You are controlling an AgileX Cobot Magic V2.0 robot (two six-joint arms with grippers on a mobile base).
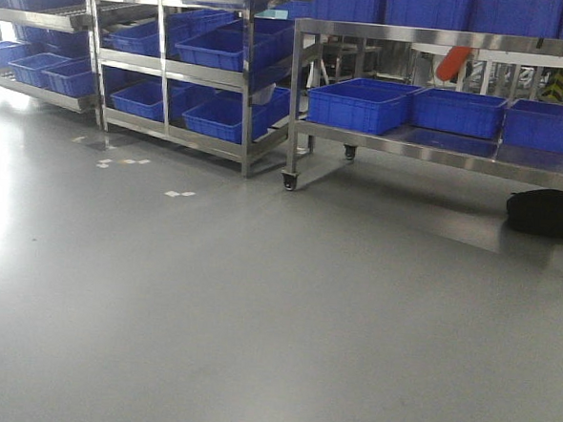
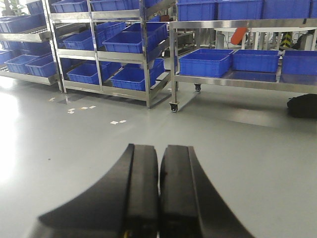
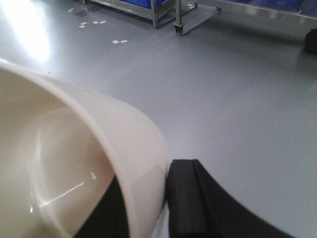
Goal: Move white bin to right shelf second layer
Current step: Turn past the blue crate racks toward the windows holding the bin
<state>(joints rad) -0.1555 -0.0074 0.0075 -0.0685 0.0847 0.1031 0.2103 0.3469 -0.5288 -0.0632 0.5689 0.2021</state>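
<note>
**Q:** Exterior front-facing view: what is the task status?

**A:** Transport looks incomplete. A wide grey floor (image 1: 256, 315) lies between the robot and the steel racks (image 1: 161, 70) and the wheeled bench (image 1: 445, 37). Both carry blue crates (image 1: 363, 103). The right shelf second layer cannot be singled out among the racks from here. The white bin (image 3: 124, 134) is held clear of the floor, well apart from every rack. Only its edge shows at this view's right border. Judged remaining: approach, lift to level, set down, release.

**Q:** What is the arm pose?

**A:** The right fingers (image 3: 185, 198) are clamped on the bin's rim, one inside the wall and one outside. The left fingers (image 2: 143, 188) are pressed together and empty, aimed low across the floor toward the racks.
</note>
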